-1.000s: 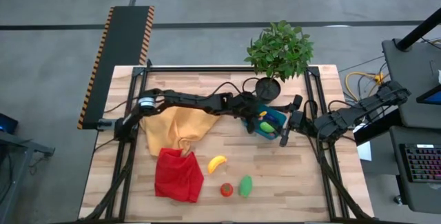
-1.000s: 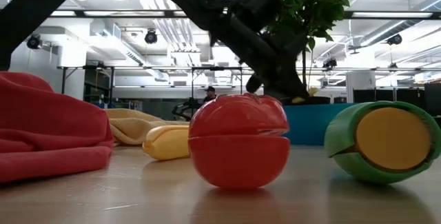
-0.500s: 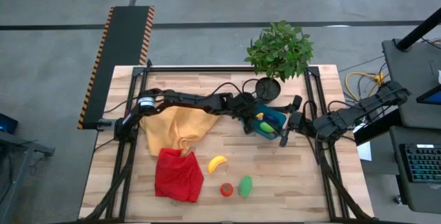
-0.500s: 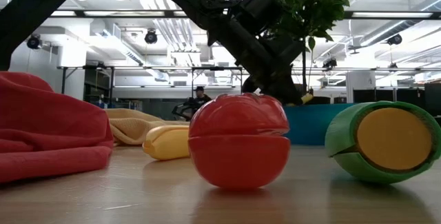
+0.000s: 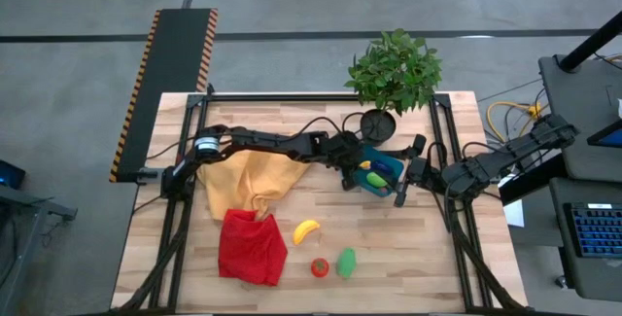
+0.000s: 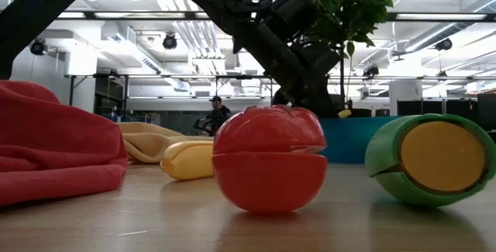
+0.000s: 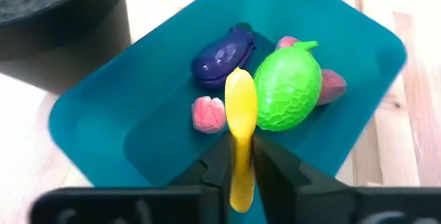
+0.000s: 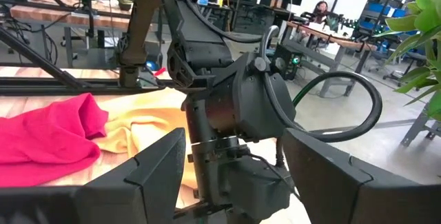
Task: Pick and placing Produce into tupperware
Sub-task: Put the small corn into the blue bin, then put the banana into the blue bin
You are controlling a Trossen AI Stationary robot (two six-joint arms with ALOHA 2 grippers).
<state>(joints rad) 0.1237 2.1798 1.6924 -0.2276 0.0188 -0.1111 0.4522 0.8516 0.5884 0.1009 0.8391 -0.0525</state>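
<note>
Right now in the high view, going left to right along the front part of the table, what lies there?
Red cloth → yellow banana → red tomato → green piece.

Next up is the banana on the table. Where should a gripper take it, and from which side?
Take the banana across its narrow middle, coming straight down from above. It lies flat and curved, alone on bare wood, clear of the tomato and the red cloth.

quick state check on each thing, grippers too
left gripper: shut on yellow piece, over tupperware
right gripper: open, beside tupperware
tupperware: holds eggplant, green piece, pink bits
banana, tomato, green half: on table
</note>
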